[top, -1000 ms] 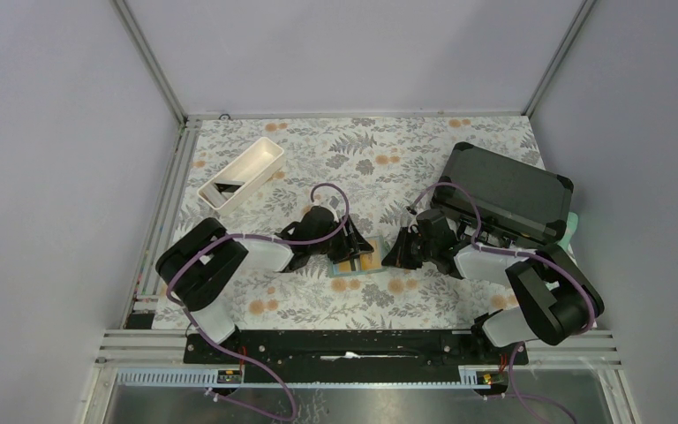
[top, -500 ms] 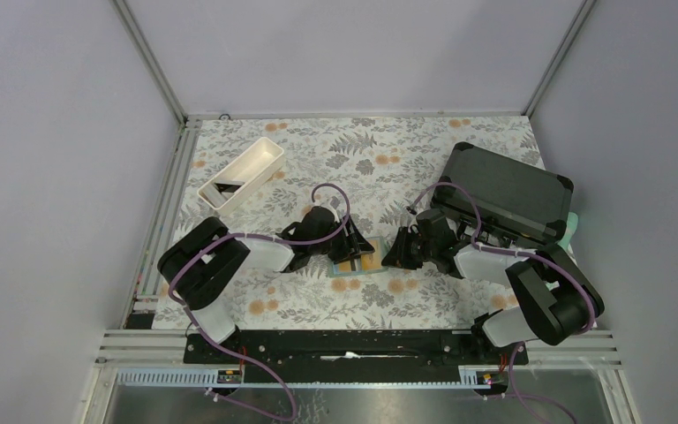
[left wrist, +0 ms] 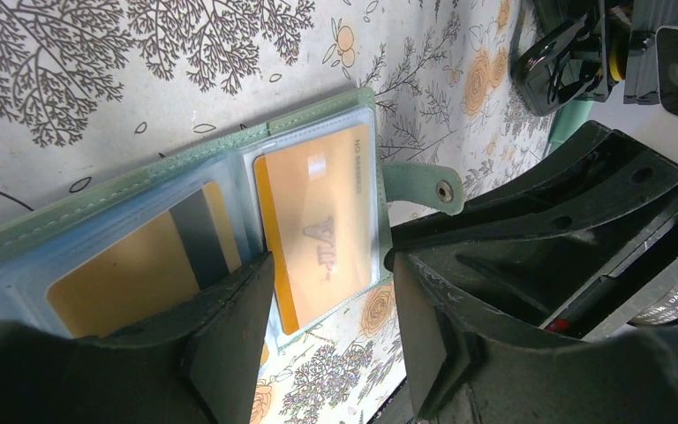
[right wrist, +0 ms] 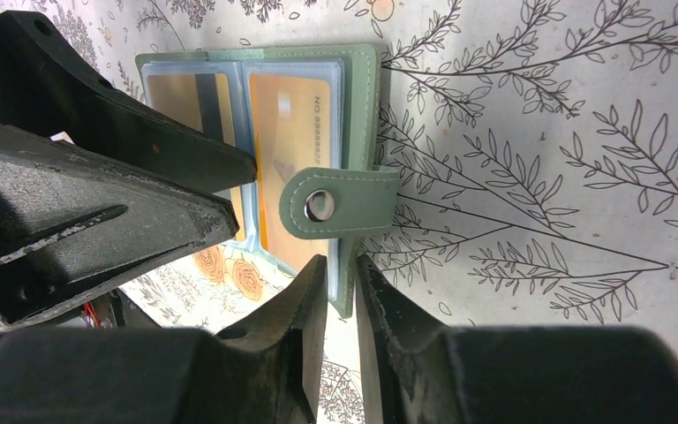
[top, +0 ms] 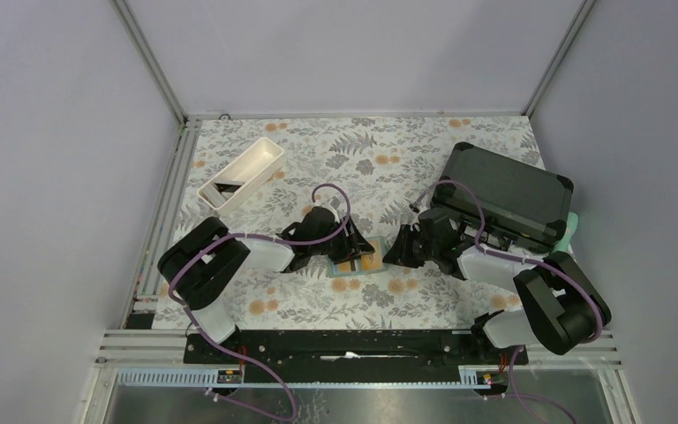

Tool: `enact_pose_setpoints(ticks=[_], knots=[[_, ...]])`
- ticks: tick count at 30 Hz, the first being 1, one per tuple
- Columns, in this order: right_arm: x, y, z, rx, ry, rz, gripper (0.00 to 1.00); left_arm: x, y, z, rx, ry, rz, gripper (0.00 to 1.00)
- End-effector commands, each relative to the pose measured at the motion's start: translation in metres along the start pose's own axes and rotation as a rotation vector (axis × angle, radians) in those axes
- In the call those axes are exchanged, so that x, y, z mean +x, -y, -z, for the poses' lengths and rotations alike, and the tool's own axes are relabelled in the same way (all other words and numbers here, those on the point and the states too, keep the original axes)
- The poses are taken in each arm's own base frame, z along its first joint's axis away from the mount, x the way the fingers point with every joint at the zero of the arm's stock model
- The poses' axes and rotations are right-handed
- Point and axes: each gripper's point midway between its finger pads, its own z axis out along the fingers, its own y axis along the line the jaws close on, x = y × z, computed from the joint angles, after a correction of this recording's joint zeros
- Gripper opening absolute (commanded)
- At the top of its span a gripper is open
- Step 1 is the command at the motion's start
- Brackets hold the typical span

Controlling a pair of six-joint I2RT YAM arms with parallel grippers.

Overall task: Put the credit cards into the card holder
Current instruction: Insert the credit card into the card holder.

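The card holder is laid open near the near edge of the tabletop, credit cards pocketed. The left claw is spread over it; the right claw is slightly parted astride its tab edge, backed by a black case

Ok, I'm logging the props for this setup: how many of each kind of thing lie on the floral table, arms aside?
Sage-green open card holder: 1
Gold-orange plastic cards, in its pockets: 2
White oblong tray: 1
Black hard case: 1
Total: 5
Uncounted, too unclear: a dark thing in the tray, a green bit beside the case.
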Motion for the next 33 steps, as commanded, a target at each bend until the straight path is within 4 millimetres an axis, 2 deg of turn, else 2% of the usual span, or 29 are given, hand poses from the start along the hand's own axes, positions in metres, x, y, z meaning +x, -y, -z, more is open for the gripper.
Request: enact_pose_setpoints(ticks=[1,10,19,33], knots=[[-0.007,-0.002,0.004,0.003,0.037,0.006,0.22,0.003,0.001,-0.001,0.003,-0.007,-0.017,0.55],[-0.003,0.000,0.004,0.002,0.028,0.003,0.00,0.002,0.003,0.000,0.008,-0.003,-0.021,0.54],[-0.005,-0.007,0.003,-0.032,0.033,-0.008,0.00,0.002,0.010,0.001,0.026,-0.004,-0.026,0.54],[-0.004,-0.006,0.002,-0.034,0.028,-0.011,0.00,0.005,0.018,-0.002,0.041,-0.012,-0.032,0.54]])
